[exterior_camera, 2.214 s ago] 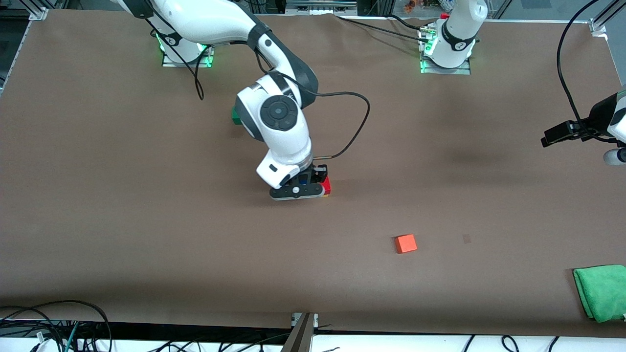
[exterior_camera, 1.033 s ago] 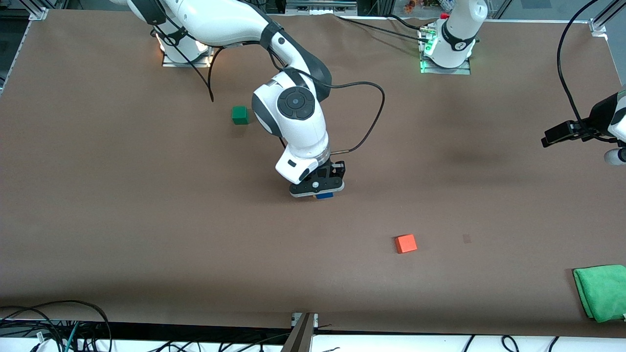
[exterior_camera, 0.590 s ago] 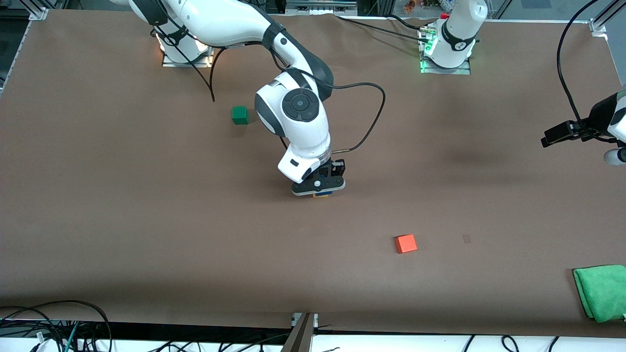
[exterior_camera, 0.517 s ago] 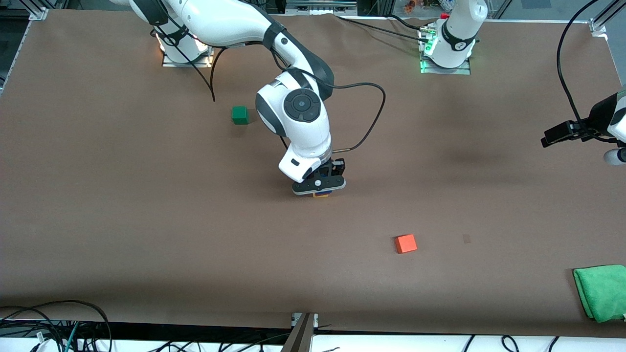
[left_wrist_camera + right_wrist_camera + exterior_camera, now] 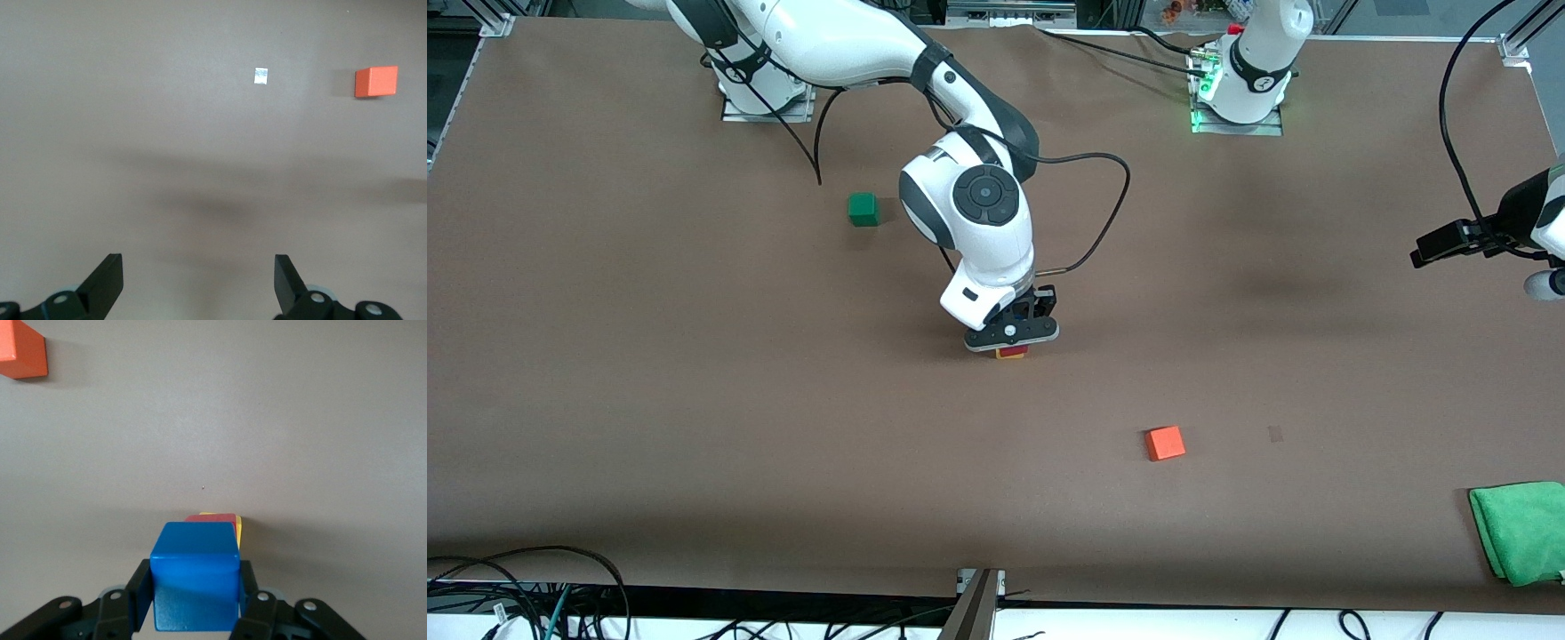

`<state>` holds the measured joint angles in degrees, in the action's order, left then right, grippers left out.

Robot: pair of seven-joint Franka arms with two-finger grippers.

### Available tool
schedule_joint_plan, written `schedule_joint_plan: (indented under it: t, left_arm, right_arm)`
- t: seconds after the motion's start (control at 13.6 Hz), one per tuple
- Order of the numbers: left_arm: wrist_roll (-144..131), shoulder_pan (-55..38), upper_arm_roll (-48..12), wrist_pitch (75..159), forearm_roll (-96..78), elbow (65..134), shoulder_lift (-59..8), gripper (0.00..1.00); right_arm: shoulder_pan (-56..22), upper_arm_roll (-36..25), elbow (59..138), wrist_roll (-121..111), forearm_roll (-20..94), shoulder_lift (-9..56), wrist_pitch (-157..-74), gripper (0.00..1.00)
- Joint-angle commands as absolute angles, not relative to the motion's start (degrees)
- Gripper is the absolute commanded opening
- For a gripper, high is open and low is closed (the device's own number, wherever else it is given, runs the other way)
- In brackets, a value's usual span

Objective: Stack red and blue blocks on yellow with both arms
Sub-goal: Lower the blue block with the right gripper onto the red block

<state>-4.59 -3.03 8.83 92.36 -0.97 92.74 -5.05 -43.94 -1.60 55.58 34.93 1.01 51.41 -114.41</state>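
From the front camera, my right gripper (image 5: 1011, 336) hangs low over the middle of the table (image 5: 694, 400), right above a short stack. Under its black body I can make out only a sliver of the red block (image 5: 1012, 351) with a strip of the yellow block (image 5: 1010, 356) beneath it; the blue block is hidden from here. A dark green cube (image 5: 863, 209) sits farther from the camera, toward my right arm's end of the table. An orange cube (image 5: 1165, 443) lies nearer the camera, toward my left arm's end, well apart from the stack. A folded green cloth (image 5: 1520, 532) rests at the table's edge at my left arm's end. My left arm waits out at that same end, its gripper and wrist poking into view.

In my left wrist view, my left gripper (image 5: 199, 283) hovers over bare table, fingers (image 5: 107, 283) spread wide with nothing between them. The orange cube (image 5: 376, 81) lies well away, with a small pale mark (image 5: 261, 76) on the surface near it.

In my right wrist view, my right gripper (image 5: 195, 595) is clamped on the blue block (image 5: 195, 583), one finger pressed against each side. Just past the blue block's top edge peek the red block (image 5: 211, 518) and the yellow block (image 5: 237, 527), directly below it. The orange cube (image 5: 22, 350) sits off at the picture's corner.
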Motion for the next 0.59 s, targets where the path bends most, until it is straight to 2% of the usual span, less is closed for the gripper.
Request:
schedule_joint_plan:
  t: [0.0, 0.52]
  left_arm:
    - [-4.3, -3.1, 8.8, 92.4, -0.4, 93.0, -4.7, 1.0]
    - [-4.2, -3.1, 8.8, 92.4, -0.4, 93.0, -4.7, 1.0]
  right_arm:
    - [-44.1, -1.6, 54.7, 34.5, 0.3, 52.0, -113.7, 0.34]
    - [-44.2, -1.7, 54.8, 34.3, 0.3, 53.1, -114.1, 0.34]
